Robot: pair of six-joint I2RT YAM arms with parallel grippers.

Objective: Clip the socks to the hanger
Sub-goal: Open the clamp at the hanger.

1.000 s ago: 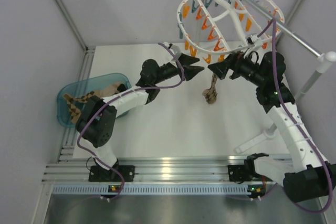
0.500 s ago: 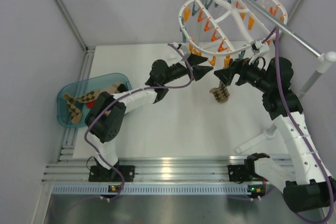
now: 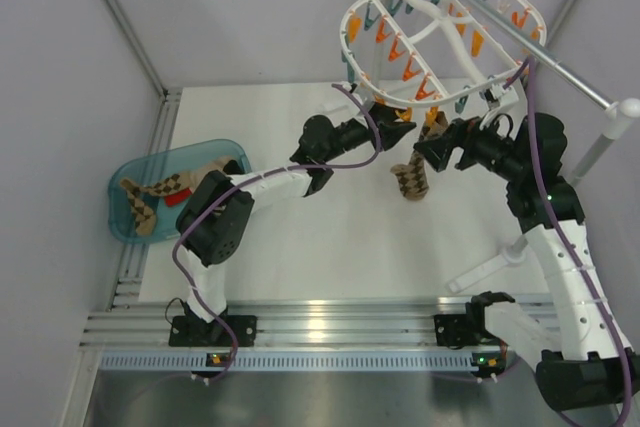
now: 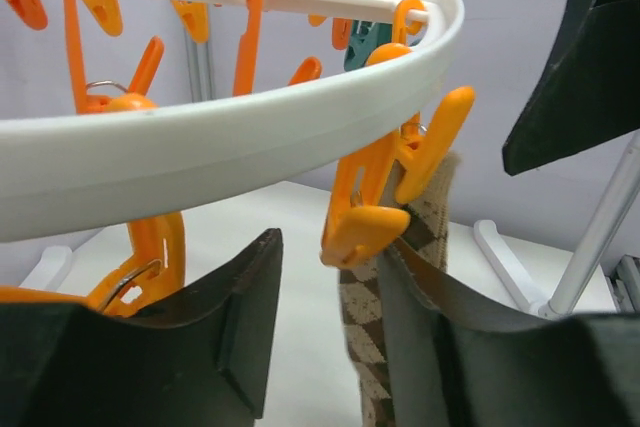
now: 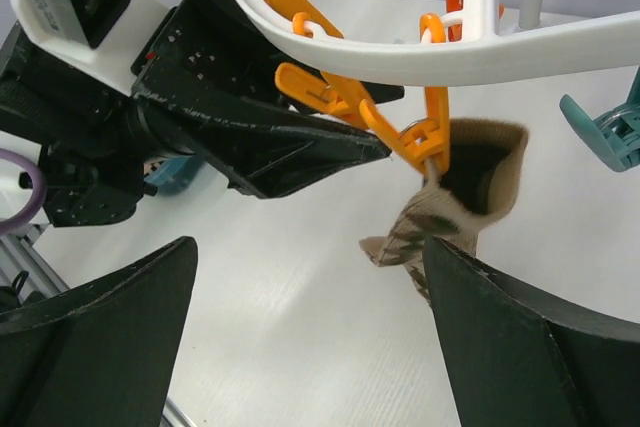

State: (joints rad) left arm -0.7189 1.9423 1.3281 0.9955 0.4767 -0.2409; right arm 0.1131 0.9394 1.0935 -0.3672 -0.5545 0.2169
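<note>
The white oval hanger [image 3: 352, 17] hangs at the back right with orange and teal clips. One argyle sock [image 3: 411, 181] hangs from an orange clip [image 5: 427, 139] on its near rim. My left gripper [image 3: 402, 131] is open. In the left wrist view [image 4: 328, 247] its jaws stand on either side of the next orange clip [image 4: 372, 219], and the sock [image 4: 362, 332] hangs beyond the right finger. My right gripper [image 3: 424, 151] is open wide and empty [image 5: 308, 247]. The sock [image 5: 445, 215] hangs just beside its right finger. More socks [image 3: 150, 197] lie in the basket.
A teal basket [image 3: 120, 169] stands at the table's left edge and holds a small red item [image 3: 174, 199]. The grey metal rod [image 3: 565, 65] crosses in front of the hanger. Its stand foot [image 3: 482, 271] rests on the table at the right, by my right arm.
Both grippers have moved to the right under the hanger's rim. The sock still hangs from the orange clip.
</note>
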